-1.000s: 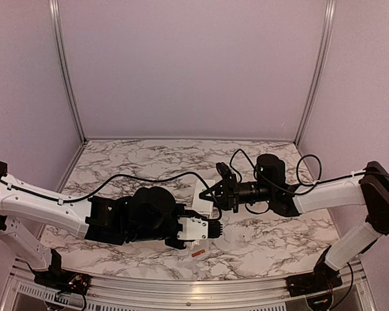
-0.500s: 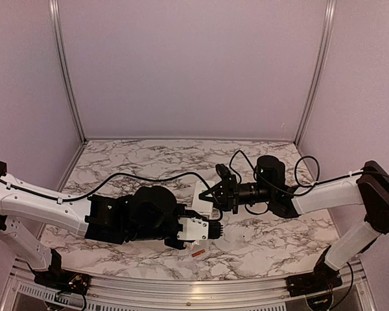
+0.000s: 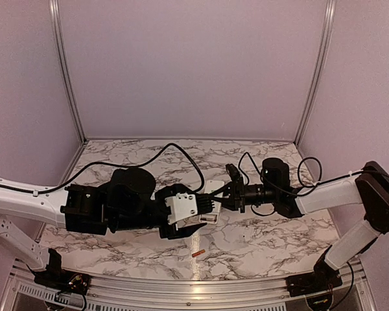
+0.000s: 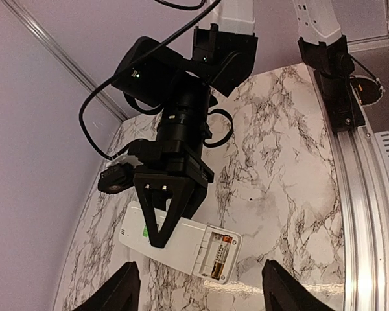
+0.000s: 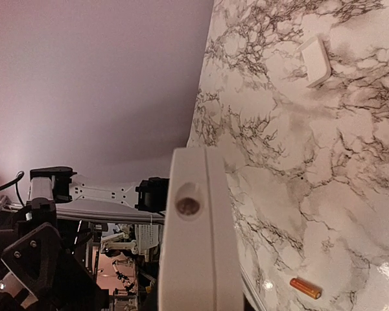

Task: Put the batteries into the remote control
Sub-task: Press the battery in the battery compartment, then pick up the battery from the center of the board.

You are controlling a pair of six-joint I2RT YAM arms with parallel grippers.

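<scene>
Lying loose on the worktop (image 3: 266, 240), low in the overhead frame, the orange battery (image 3: 198, 253) looks light, hard, apt to roll: pinch its middle. Right fingers (image 4: 154, 223) grip the remote control (image 4: 181, 241), which seems to hold one cell (image 4: 219, 249); left fingers (image 4: 120, 291) gape, empty.

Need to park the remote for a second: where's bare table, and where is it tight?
Bare marble: the back strip of the table along the rear wall, and front right, between the loose orange battery and the right arm's base. Tight: the centre, where the right gripper holds the remote control facing the open left gripper.
</scene>
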